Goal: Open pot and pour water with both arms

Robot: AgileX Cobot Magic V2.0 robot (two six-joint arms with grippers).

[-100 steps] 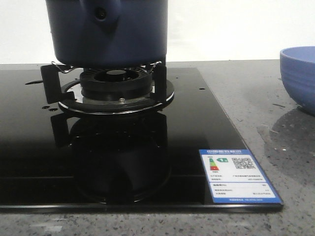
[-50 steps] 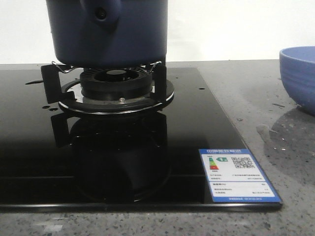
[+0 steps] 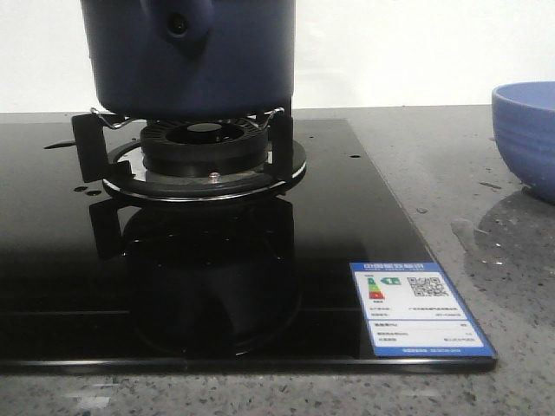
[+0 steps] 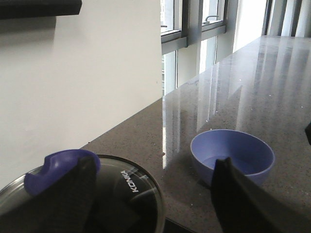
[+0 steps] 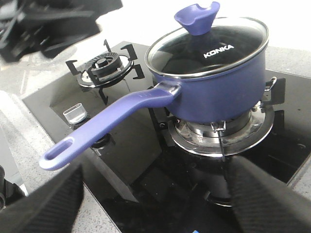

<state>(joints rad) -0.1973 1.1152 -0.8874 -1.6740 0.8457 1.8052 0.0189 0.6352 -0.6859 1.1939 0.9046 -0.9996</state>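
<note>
The dark navy pot stands on the burner's wire supports, its handle stub facing the front camera. In the right wrist view the pot carries a glass lid marked KONKA with a blue knob, and its long blue handle reaches toward my right gripper, which is open and apart from it. My left gripper hangs open above the lid, one finger beside the knob, holding nothing. Any water in the pot is hidden.
A lighter blue bowl sits on the grey counter to the right of the black glass hob. A second burner lies beyond the pot's handle. A blue energy label is stuck at the hob's front right corner.
</note>
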